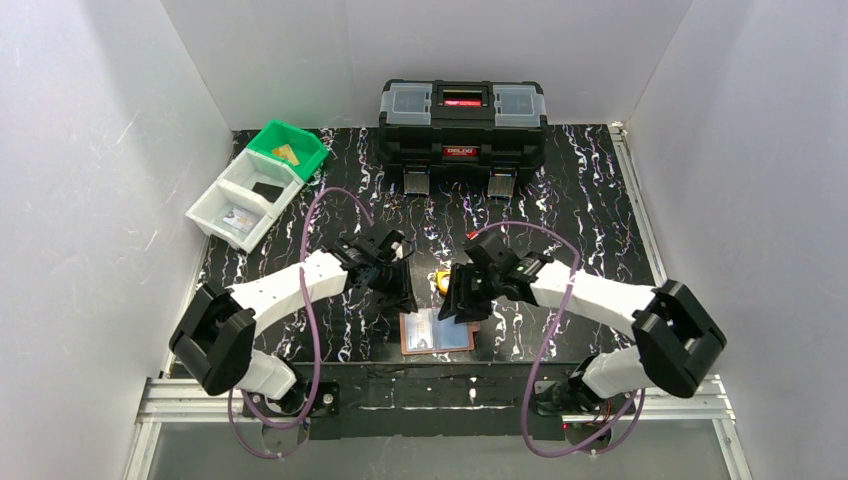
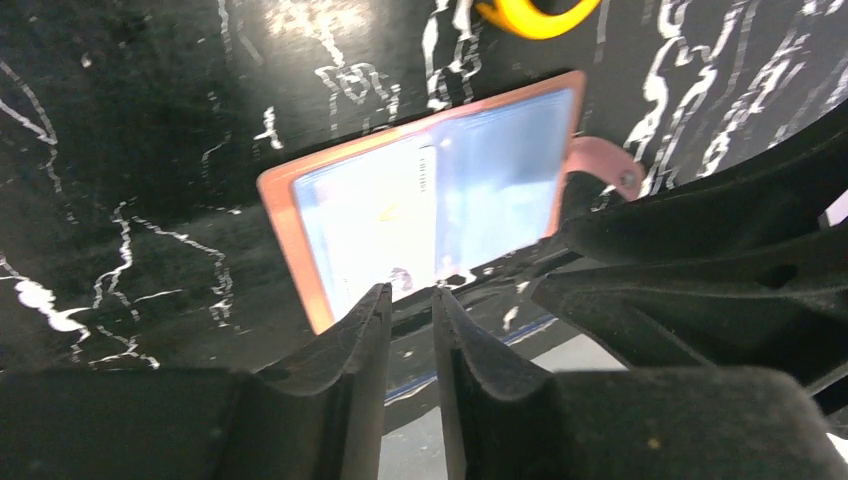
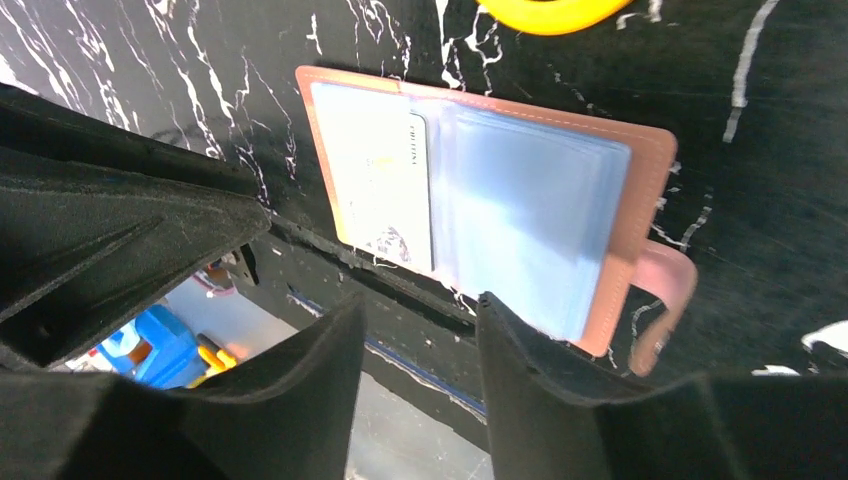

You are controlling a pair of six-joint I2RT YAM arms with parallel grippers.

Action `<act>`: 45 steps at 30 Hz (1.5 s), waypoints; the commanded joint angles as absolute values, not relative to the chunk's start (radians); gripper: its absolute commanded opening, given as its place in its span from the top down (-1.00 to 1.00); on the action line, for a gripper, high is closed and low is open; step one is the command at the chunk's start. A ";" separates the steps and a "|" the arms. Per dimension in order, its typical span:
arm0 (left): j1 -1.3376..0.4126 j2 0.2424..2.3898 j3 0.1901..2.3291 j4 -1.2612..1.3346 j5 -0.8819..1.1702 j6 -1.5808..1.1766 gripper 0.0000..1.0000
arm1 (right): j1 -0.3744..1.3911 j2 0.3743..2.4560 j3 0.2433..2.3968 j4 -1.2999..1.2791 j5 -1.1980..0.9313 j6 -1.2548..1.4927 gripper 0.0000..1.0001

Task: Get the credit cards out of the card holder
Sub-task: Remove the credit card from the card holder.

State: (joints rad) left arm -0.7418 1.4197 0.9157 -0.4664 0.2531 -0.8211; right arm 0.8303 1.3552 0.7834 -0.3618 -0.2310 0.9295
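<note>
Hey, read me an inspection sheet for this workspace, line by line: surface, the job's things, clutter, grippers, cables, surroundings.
Surface: black, white-veined table.
Job's things: card holder lies open at the near edge, a whitish card in its left half; gold-tan card in the green bin; black card and second whitish card in the white bins.
Clutter: toolbox at the back; yellow tape measure just beyond the holder.
Grippers: left gripper and right gripper open, empty, above the holder.
Cables: purple cables loop off both arms, away from the holder.
Surroundings: white walls; metal rail by the arm bases.
</note>
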 commanded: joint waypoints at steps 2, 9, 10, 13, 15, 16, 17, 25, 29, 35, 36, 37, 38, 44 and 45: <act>-0.731 1.422 0.879 -0.504 0.277 -0.761 0.66 | 0.854 1.444 0.820 -0.237 -0.318 0.966 0.04; -0.730 1.499 0.873 -0.459 0.296 -0.748 0.84 | 0.855 1.532 0.821 -0.184 -0.350 0.973 0.20; -0.729 1.510 0.873 -0.459 0.294 -0.751 0.87 | 0.855 1.540 0.820 -0.182 -0.350 0.974 0.22; -0.730 1.514 0.866 -0.461 0.273 -0.754 0.92 | 0.856 1.558 0.821 -0.170 -0.359 0.971 0.27; -0.729 1.510 0.858 -0.463 0.260 -0.757 0.93 | 0.854 1.569 0.821 -0.166 -0.360 0.971 0.32; -0.730 1.512 0.856 -0.467 0.258 -0.756 0.94 | 0.855 1.576 0.819 -0.162 -0.362 0.971 0.34; -0.730 1.514 0.854 -0.468 0.259 -0.757 0.95 | 0.855 1.582 0.818 -0.159 -0.364 0.970 0.36; -0.730 1.536 0.829 -0.434 0.273 -0.766 1.00 | 0.855 1.616 0.808 -0.133 -0.374 0.970 0.39; -0.731 1.557 0.825 -0.421 0.275 -0.772 1.00 | 0.855 1.623 0.794 -0.120 -0.374 0.969 0.39; -0.738 1.580 0.823 -0.411 0.274 -0.788 1.00 | 0.855 1.640 0.767 -0.091 -0.383 0.971 0.39; -0.740 1.583 0.824 -0.411 0.272 -0.791 1.00 | 0.854 1.643 0.764 -0.086 -0.386 0.972 0.39; -0.743 1.584 0.824 -0.411 0.270 -0.795 1.00 | 0.854 1.646 0.760 -0.083 -0.386 0.973 0.39; -0.746 1.586 0.824 -0.411 0.269 -0.800 1.00 | 0.855 1.648 0.758 -0.078 -0.387 0.973 0.39; -0.755 1.604 0.821 -0.411 0.255 -0.833 1.00 | 0.854 1.657 0.736 -0.054 -0.396 0.979 0.32; -0.756 1.603 0.819 -0.410 0.253 -0.839 1.00 | 0.854 1.656 0.732 -0.047 -0.399 0.982 0.31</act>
